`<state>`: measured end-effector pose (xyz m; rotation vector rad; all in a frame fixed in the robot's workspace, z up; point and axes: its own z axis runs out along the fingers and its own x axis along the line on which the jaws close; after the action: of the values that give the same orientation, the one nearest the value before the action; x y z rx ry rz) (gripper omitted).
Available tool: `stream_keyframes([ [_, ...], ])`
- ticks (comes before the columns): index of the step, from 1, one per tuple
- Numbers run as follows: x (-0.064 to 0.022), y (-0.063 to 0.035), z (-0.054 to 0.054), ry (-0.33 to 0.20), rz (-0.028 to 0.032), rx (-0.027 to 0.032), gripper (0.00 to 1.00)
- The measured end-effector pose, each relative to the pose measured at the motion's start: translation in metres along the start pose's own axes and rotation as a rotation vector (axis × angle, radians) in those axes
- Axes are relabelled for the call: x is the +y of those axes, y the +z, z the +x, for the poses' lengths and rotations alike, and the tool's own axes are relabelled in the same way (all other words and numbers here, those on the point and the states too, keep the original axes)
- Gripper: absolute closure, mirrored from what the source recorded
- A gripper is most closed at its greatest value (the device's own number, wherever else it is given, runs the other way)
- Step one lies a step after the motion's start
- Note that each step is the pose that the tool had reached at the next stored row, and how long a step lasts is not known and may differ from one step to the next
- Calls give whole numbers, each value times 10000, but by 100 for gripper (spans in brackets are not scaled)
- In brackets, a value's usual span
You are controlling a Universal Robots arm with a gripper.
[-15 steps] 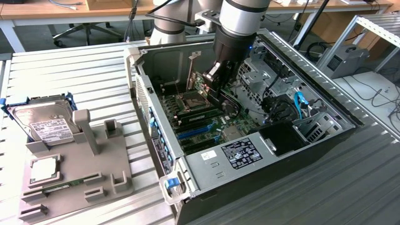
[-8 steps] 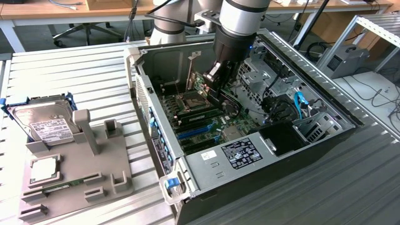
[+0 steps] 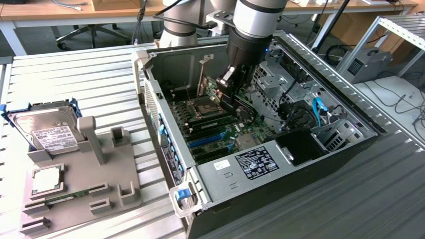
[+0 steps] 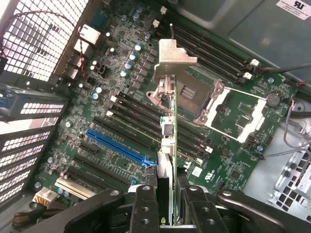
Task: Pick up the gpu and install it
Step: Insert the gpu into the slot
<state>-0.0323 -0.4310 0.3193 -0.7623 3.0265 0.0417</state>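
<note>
The gpu (image 4: 169, 131) hangs edge-on over the motherboard (image 4: 233, 111), its pale metal end bracket (image 4: 174, 54) at the end far from the gripper. My gripper (image 4: 171, 187) is shut on the card's near end, with a black finger (image 4: 146, 204) on one side and another finger (image 4: 197, 206) on the other. The card hovers above the black slots, close to the long blue slot (image 4: 119, 145) and beside the open CPU socket (image 4: 194, 97). In the exterior view the gripper (image 3: 232, 92) reaches down inside the open computer case (image 3: 265, 164) with the gpu (image 3: 229, 79) in it.
On the exterior view's left a grey fixture (image 3: 79, 174) holds a silver hard drive (image 3: 47, 129), a square chip (image 3: 48, 179) and a narrow green memory stick (image 3: 66, 195). Case walls, drive cages (image 3: 332, 134) and cables (image 3: 317, 110) crowd the board's surroundings.
</note>
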Motion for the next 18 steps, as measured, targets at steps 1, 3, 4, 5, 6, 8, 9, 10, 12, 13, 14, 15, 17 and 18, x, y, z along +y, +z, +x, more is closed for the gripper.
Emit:
stream_keyframes([
  [1, 0, 0, 0, -28, -1, 0, 74],
  [3, 1, 0, 0, -112, -2, 2, 74],
  [4, 1, 0, 0, -142, -4, 3, 74],
  [5, 1, 0, 0, -167, -4, 3, 74],
  [6, 1, 0, 0, -194, -5, 4, 74],
  [8, 1, 0, -1, -251, -5, 6, 74],
  [9, 2, 0, -1, -276, -6, 6, 74],
  [10, 2, 0, -1, -302, -6, 7, 74],
  [12, 3, 0, -1, -470, -9, 12, 74],
  [13, 5, 0, -3, -720, -14, 18, 74],
  [14, 6, 0, -3, -760, -14, 19, 74],
  [15, 6, 0, -3, -788, -15, 19, 74],
  [17, 7, 0, -3, -853, -16, 22, 74],
  [18, 7, 0, -3, -870, -16, 22, 74],
])
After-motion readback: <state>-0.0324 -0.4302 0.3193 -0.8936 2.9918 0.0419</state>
